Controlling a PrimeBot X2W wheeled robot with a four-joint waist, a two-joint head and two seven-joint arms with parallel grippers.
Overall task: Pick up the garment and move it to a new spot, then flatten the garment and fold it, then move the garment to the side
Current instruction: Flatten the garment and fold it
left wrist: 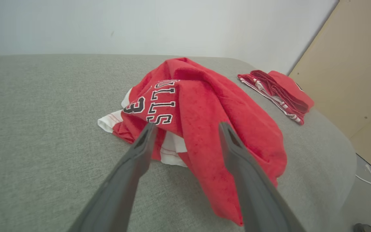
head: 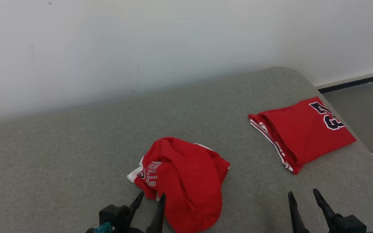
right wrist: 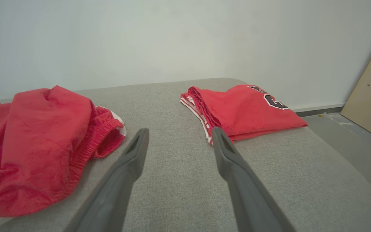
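– Your left gripper (head: 152, 194) is hanging spread wide, right beside the crumpled red garment (head: 186, 174).
– Where is that garment lying?
– It is lying in a heap on the grey cushion (head: 76, 155), near the front middle. Your right gripper (head: 303, 192) is hanging wide open too, holding nothing, with the folded red garment (head: 303, 132) lying farther back.

Crumpled garment (head: 186, 181): red, white trim, black-and-white lettering. Folded garment (head: 303, 132): same red, dark numerals edged white, red-and-white striped hems. Cushion surface (head: 76, 145): plain heathered grey. Wall (head: 141, 42): white. Board (left wrist: 349, 80): tan. My left gripper (head: 152, 195) and right gripper (head: 303, 192): black, and the left one carries 1 teal bit (head: 105, 228) at its base.
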